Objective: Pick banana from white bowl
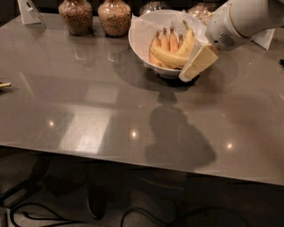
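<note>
The white bowl [141, 48], deep and lined with crumpled white paper, stands at the back middle of the grey table. The banana [167, 57], long and pale yellow, lies across the front of the bowl. Behind it are a bunch of shorter orange-tinted bananas [165, 41] and a yellow banana [188, 41] with a greenish stem. My gripper [198, 64] comes in from the upper right on a white arm [242, 20]. Its cream-coloured end hangs over the bowl's right front rim, right next to the banana's right end.
Two glass jars with brown filling [76, 16] [114, 17] stand at the back left, and more jars [199, 10] stand behind the bowl. A white card stand [29, 11] is at the far left corner. A small object [4, 85] lies at the left edge.
</note>
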`<action>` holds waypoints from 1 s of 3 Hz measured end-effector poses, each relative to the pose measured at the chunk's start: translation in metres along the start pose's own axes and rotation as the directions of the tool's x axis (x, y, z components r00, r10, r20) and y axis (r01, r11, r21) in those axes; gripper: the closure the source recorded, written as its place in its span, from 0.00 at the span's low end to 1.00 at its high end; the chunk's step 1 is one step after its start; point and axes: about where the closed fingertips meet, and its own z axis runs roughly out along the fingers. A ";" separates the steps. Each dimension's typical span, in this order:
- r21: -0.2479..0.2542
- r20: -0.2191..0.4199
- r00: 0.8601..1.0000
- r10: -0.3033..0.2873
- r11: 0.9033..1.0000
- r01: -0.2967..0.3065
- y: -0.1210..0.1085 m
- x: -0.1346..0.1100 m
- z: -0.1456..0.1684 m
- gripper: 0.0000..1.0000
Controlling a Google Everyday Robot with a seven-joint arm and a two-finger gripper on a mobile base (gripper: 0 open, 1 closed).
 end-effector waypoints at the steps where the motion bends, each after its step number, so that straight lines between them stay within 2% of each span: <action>1: 0.025 0.007 0.999 0.033 0.999 -0.033 -0.010 0.009 0.006 0.00; 2: 0.025 0.041 0.994 0.104 0.994 -0.105 -0.028 0.020 0.026 0.00; 3: -0.011 0.065 0.983 0.172 0.985 -0.172 -0.037 0.028 0.053 0.10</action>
